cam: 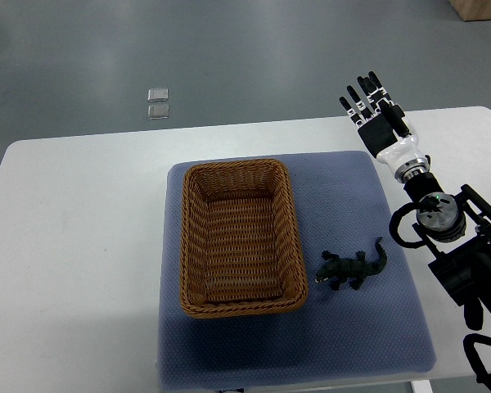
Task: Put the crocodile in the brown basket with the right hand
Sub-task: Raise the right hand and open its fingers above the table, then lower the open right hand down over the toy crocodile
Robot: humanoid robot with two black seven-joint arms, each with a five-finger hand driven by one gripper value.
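Observation:
A dark green toy crocodile [353,268] lies on the blue mat [295,344], just right of the brown wicker basket [193,246], head pointing toward the basket. The basket holds nothing that I can see. My right hand [375,110] hovers over the table's far right part, well beyond the crocodile, with its black-tipped fingers [367,90] stretched out straight and nothing in them. Its arm runs in from the right edge. A black sliver of the left arm shows at the left edge.
The white table [74,246] carries the blue mat under basket and toy. Grey floor lies beyond the far edge, with two small clear squares [158,102] on it. A cardboard corner [481,8] shows at the top right.

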